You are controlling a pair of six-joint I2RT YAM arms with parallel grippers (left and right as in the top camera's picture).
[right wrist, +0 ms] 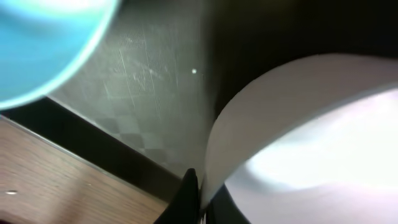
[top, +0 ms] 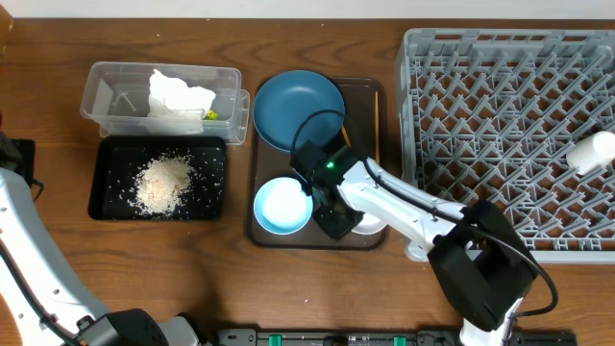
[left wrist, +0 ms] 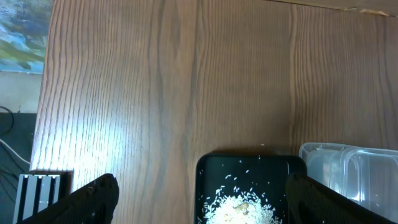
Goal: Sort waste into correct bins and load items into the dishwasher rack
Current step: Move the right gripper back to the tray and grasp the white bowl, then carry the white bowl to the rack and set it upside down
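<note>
Nearest the robot, the right fingers (right wrist: 186,198) are closed on the rim of the white bowl (right wrist: 298,118), pinching its wall between them, at the near right corner of the brown serving tray (top: 363,96). The light blue bowl (top: 281,206) sits on the near left part of that tray, just beside the white bowl, with a strip of bare tray showing between the two in the right wrist view. The left fingers (left wrist: 99,196) stand wide apart with nothing in them, above the tabletop (left wrist: 155,93); the end of the shallow black tray (top: 101,192) shows between them, but the overhead view does not show them. That black tray lies just left of the serving tray and holds a heap of whitish rice scraps (top: 163,183) with loose grains scattered around it. Farther back, the dark blue plate (top: 298,109) lies flat on the far half of the serving tray; the thin chopsticks (top: 376,115) seem to lie along its right edge beside the plate, though they are too faint to be sure. To the far left of the serving tray, just beyond the black tray, the clear tub (top: 106,91) holds the crumpled white tissue (top: 178,94) and the snack wrapper (top: 211,114). Right of the serving tray stands the grey dishwasher rack (top: 500,38), with the small pale cup (top: 591,151) lying on its side at its right edge.
</note>
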